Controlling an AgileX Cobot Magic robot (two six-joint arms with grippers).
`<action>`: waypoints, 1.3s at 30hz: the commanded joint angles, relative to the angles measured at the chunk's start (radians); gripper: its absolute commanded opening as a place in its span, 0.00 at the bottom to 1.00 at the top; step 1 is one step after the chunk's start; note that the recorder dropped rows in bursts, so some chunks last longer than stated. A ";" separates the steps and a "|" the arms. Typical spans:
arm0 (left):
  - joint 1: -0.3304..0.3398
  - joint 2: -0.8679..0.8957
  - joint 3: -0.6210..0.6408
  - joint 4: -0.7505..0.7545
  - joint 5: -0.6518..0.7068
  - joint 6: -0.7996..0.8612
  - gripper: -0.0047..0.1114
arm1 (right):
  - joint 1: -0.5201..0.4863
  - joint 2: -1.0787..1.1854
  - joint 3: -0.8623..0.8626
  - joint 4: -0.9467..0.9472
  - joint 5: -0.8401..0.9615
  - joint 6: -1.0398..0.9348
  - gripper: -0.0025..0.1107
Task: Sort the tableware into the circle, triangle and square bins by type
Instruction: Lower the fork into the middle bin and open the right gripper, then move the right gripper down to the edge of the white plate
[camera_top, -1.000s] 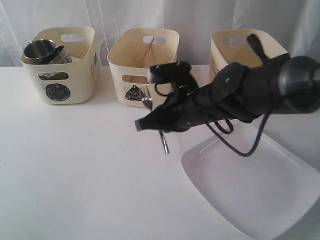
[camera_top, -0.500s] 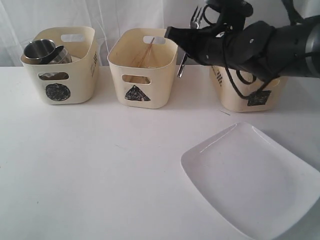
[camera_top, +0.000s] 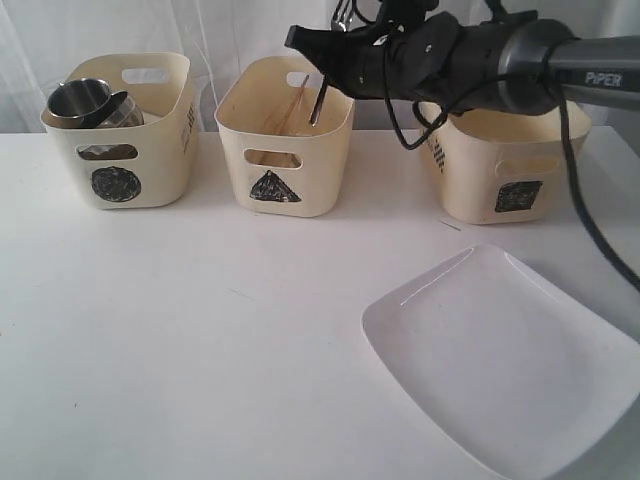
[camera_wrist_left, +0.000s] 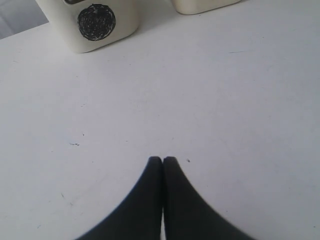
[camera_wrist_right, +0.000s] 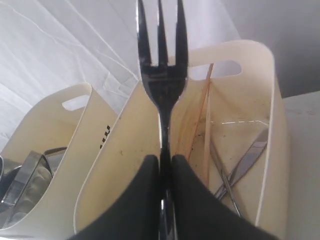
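My right gripper (camera_top: 305, 42) is shut on the steel fork (camera_top: 319, 103) and holds it over the triangle bin (camera_top: 285, 160), the handle end dipping inside the rim. The right wrist view shows the fork (camera_wrist_right: 161, 75) clamped between the fingers, tines beyond them. In the triangle bin (camera_wrist_right: 120, 165) below lie wooden chopsticks (camera_wrist_right: 201, 115) and steel cutlery (camera_wrist_right: 245, 162). Two steel mugs (camera_top: 85, 102) sit in the circle bin (camera_top: 118, 160). The square bin (camera_top: 500, 175) stands under the right arm. The white square plate (camera_top: 500, 360) lies at the front right. My left gripper (camera_wrist_left: 162, 160) is shut and empty above bare table. No bowl shows.
The right arm and its cable stretch across the square bin's top. White curtain hangs behind the bins. In the left wrist view the circle bin (camera_wrist_left: 100, 25) stands beyond the left gripper, with white tabletop (camera_wrist_left: 225, 100) between them.
The right gripper has lifted the fork from low over the table, up and toward the bins, to above the triangle bin. Bins, mugs and plate stay put.
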 joint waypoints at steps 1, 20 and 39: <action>-0.005 -0.005 0.004 0.000 0.004 -0.001 0.04 | -0.010 0.069 -0.106 -0.021 0.061 -0.045 0.02; -0.005 -0.005 0.004 0.000 0.004 -0.001 0.04 | -0.012 0.141 -0.214 -0.059 0.148 -0.047 0.41; -0.005 -0.005 0.004 0.000 0.004 -0.001 0.04 | -0.062 -0.461 0.481 -0.302 0.457 -0.324 0.04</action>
